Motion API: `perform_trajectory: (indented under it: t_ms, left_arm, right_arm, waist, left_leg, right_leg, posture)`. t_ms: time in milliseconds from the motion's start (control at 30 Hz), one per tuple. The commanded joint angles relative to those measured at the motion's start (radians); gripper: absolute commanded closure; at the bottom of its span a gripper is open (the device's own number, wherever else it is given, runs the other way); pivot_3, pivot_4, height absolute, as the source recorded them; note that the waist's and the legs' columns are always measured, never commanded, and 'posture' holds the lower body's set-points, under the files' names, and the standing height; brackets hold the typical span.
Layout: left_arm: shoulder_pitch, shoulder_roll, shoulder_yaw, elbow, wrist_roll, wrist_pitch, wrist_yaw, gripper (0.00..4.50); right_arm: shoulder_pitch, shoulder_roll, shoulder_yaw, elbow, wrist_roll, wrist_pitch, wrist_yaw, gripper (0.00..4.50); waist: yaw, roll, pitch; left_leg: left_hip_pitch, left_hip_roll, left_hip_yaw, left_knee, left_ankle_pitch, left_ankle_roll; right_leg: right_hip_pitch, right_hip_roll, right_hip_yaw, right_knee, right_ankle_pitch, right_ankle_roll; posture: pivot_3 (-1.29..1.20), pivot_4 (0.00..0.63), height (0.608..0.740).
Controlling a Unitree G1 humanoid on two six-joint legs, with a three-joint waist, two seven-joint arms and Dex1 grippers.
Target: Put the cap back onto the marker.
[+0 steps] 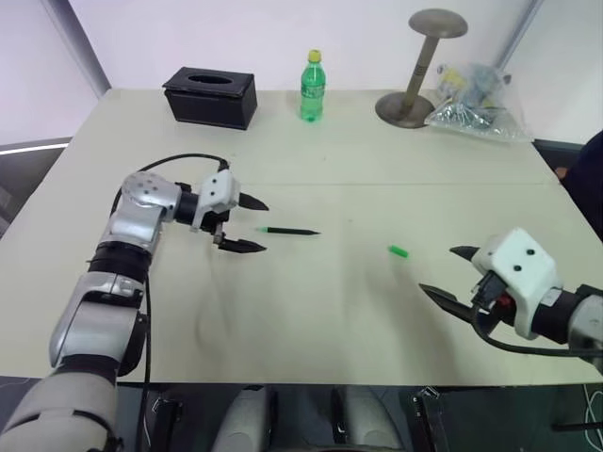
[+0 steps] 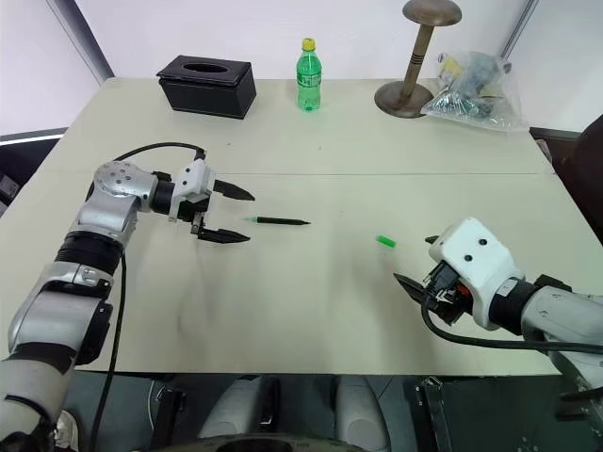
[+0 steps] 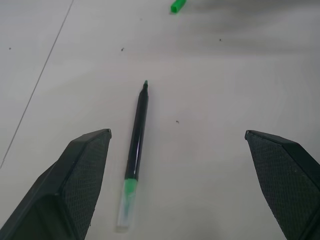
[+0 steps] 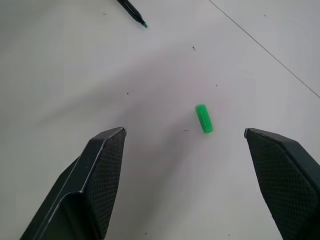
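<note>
Slim black plastic marker (image 1: pixel 290 231) lies flat mid-table, uncapped green tip toward 3 o'clock. Tiny bright green plastic cap (image 1: pixel 399 251) lies apart from it, further toward 3 o'clock. Left gripper (image 1: pixel 247 225) hovers at the marker's 9 o'clock end, jaws spread wide, empty. Right gripper (image 1: pixel 445 274) sits at the cap's 4 o'clock, jaws also apart, empty. Advice: straddle the barrel mid-length, lower until the fingers (image 3: pixel 82 170) flank it, close squarely; right takes the cap across its short side.

The marker (image 1: pixel 290 231) is a slim black stick with a green tip, lying flat and uncapped on the table. The small green cap (image 1: pixel 398 250) lies on its side well apart from it, off its tip end.
</note>
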Motion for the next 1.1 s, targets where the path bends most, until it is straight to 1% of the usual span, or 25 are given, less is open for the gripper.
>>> perform_trajectory:
  t_ms: [33, 200, 333, 533, 733, 933, 1100]
  left_arm:
    - [-0.006, 0.009, 0.013, -0.003, 0.000, -0.021, -0.003, 0.00]
    - [-0.008, 0.008, 0.010, 0.006, 0.006, -0.030, -0.003, 0.00]
    - [-0.016, 0.004, 0.011, 0.047, 0.019, -0.067, 0.008, 0.00]
    - [-0.089, -0.054, 0.016, 0.220, 0.034, -0.095, 0.041, 0.00]
    - [-0.168, -0.140, -0.015, 0.393, 0.118, -0.177, 0.105, 0.00]
    - [-0.221, -0.206, -0.045, 0.507, 0.213, -0.238, 0.201, 0.00]
    - [-0.238, -0.226, -0.059, 0.563, 0.280, -0.236, 0.280, 0.00]
  right_arm:
    - [-0.007, -0.006, -0.003, -0.029, 0.009, -0.001, -0.017, 0.63]
    - [-0.009, -0.004, -0.003, -0.035, 0.020, 0.004, -0.029, 0.63]
    - [-0.009, -0.002, 0.001, -0.041, 0.024, 0.009, -0.043, 0.63]
    - [-0.012, 0.001, 0.020, -0.040, 0.018, 0.005, -0.076, 0.63]
    - [-0.018, 0.013, 0.048, -0.041, 0.007, 0.001, -0.119, 0.63]
    - [0.000, 0.019, 0.055, -0.047, 0.011, -0.010, -0.165, 0.63]
    - [0.028, 0.014, 0.055, -0.047, 0.035, -0.037, -0.213, 0.63]
  waist:
    - [0.000, 0.000, 0.000]
    - [0.000, 0.000, 0.000]
    - [0.000, 0.000, 0.000]
    - [0.003, 0.000, 0.000]
    - [0.001, -0.001, 0.000]
    - [0.000, -0.001, 0.000]
    - [0.000, -0.001, 0.000]
  left_leg:
    - [0.000, 0.000, 0.000, 0.000, 0.000, 0.000]
    - [0.000, 0.000, 0.000, 0.000, 0.000, 0.000]
    - [0.000, 0.000, 0.000, 0.000, 0.000, 0.000]
    - [0.000, 0.000, 0.000, 0.000, 0.000, 0.000]
    - [0.000, -0.001, 0.000, 0.000, 0.000, 0.000]
    - [0.000, -0.001, 0.000, 0.000, 0.000, 0.000]
    - [0.000, -0.001, 0.000, 0.000, 0.000, 0.000]
  right_leg:
    - [0.000, 0.000, 0.000, 0.000, 0.000, 0.000]
    - [0.000, 0.000, 0.000, 0.000, 0.000, 0.000]
    - [0.000, 0.000, 0.000, 0.000, 0.000, 0.000]
    - [0.000, 0.000, 0.000, 0.000, 0.000, 0.000]
    - [0.000, 0.000, 0.000, 0.000, 0.000, 0.000]
    - [0.000, 0.001, 0.000, 0.000, 0.000, 0.000]
    - [0.000, 0.000, 0.000, 0.000, 0.000, 0.000]
  posture:
    - [0.00, 0.150, 0.740]
    - [0.00, 0.150, 0.740]
    - [0.00, 0.150, 0.740]
    - [0.00, 0.150, 0.740]
    - [0.00, 0.150, 0.740]
    - [0.00, 0.150, 0.740]
    - [0.00, 0.150, 0.740]
